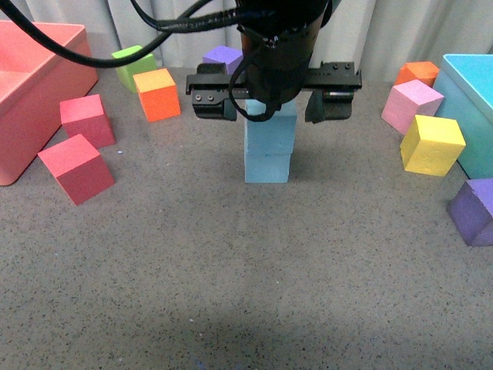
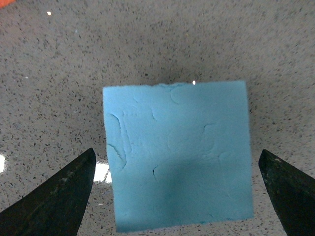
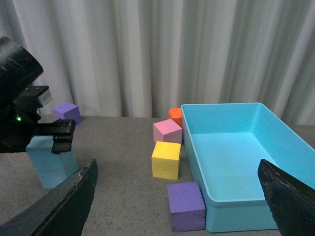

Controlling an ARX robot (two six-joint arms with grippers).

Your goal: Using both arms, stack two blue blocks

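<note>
Front view: the two blue blocks sit stacked mid-table, upper blue block on lower blue block. The left gripper hangs over the stack, jaws spread wide either side of the upper block, not touching it, nothing held. Red cubes, an orange cube and a green cube lie left by the pink bin; a yellow cube, pink cube and purple cube lie right by the turquoise bin

Left wrist view: top face of the upper blue block sits between both fingertips, clear gaps on each side

Right wrist view: right gripper is wide open, empty, well away from the stack; fingertips frame the turquoise bin, the stack off to the side under the left arm
</note>
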